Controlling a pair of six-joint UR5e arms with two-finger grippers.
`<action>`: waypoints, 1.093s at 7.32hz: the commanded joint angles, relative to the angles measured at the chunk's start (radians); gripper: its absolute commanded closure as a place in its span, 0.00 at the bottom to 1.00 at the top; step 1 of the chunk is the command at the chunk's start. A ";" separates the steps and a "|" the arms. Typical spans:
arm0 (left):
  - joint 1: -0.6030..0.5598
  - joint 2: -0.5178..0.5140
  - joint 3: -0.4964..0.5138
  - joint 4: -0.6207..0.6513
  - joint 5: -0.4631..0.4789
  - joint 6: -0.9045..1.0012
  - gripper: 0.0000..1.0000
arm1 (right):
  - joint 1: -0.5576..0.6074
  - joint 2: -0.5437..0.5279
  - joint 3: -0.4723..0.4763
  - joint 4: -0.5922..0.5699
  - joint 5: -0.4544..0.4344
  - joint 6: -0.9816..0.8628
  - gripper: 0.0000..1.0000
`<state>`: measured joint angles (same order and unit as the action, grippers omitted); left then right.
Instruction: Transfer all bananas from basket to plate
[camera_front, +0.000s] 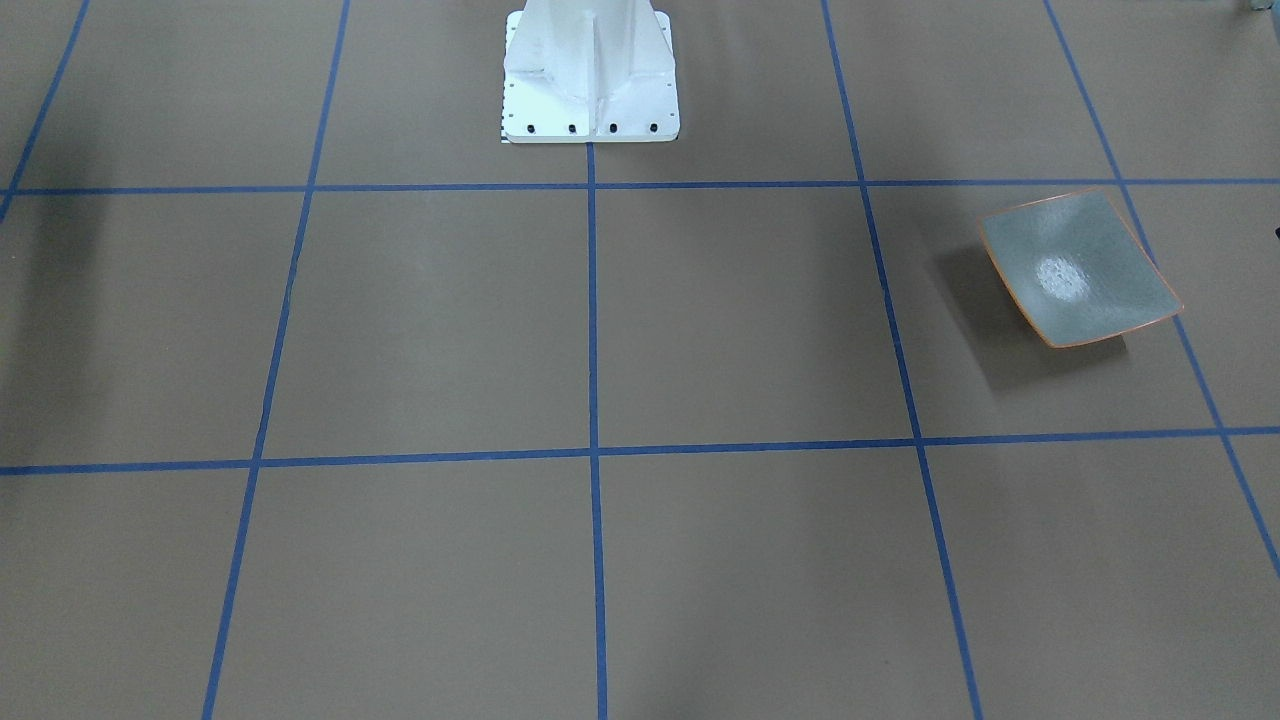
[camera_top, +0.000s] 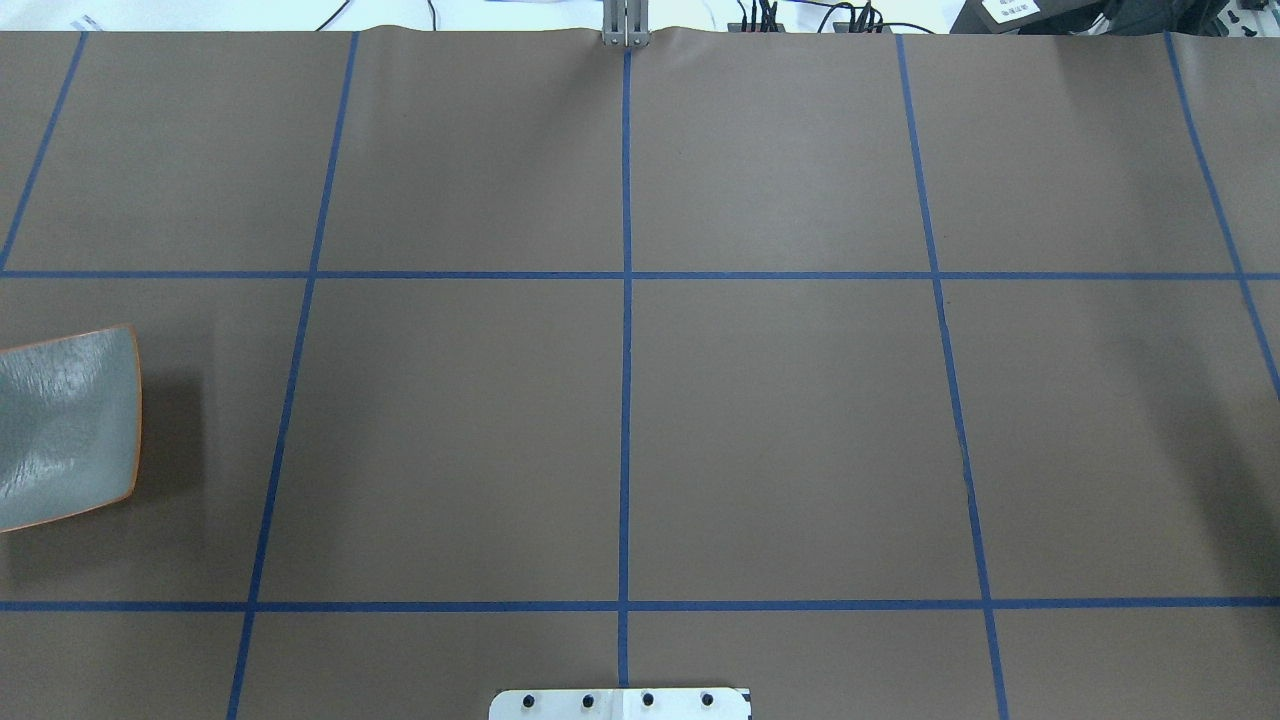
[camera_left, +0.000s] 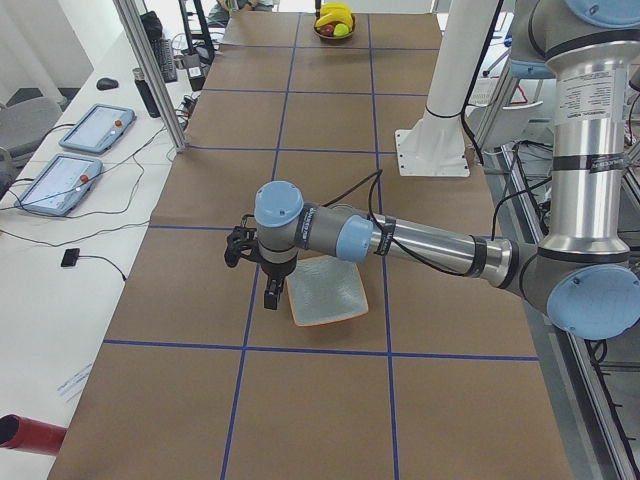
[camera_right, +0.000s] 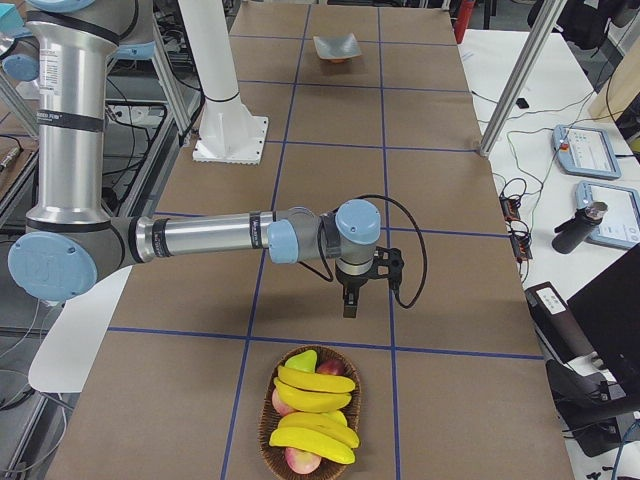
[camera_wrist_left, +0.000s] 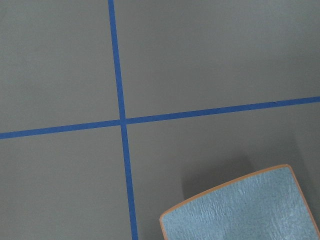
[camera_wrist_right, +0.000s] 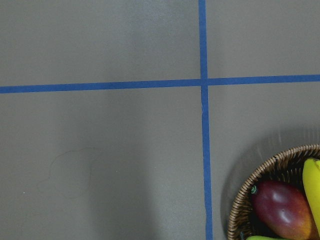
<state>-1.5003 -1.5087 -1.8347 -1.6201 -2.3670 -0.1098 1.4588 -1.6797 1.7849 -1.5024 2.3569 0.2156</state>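
Plate (camera_front: 1080, 270): lies flat on the tabletop (camera_top: 780, 430), at the robot's left end.
Left claw (camera_left: 272, 297): points down just beside the plate's edge; I cannot tell whether it is apart or together.
Right claw (camera_right: 348, 306): points down near the basket (camera_wrist_right: 260, 167), not over it; apart or together, cannot tell.
Bananas (camera_right: 312, 441): four, lying in the basket among red fruit (camera_wrist_right: 282, 207), at the right end.

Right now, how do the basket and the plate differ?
The basket is oval brown wicker, the plate square, grey-green, orange-rimmed. The basket holds bananas and other fruit; the plate is empty. The basket lies on the robot's right, the plate on its left. Both sit open side up.
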 joint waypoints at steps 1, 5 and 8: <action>0.000 0.001 0.000 0.000 0.000 -0.001 0.00 | -0.011 -0.063 0.017 0.117 -0.022 -0.012 0.00; 0.002 0.008 -0.001 -0.003 -0.001 -0.052 0.00 | -0.028 -0.072 0.011 0.120 -0.100 -0.010 0.00; 0.005 0.007 0.000 -0.003 0.000 -0.073 0.00 | -0.026 -0.077 0.007 0.152 -0.090 -0.005 0.00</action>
<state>-1.4968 -1.5015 -1.8359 -1.6228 -2.3671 -0.1767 1.4317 -1.7548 1.7931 -1.3610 2.2603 0.2080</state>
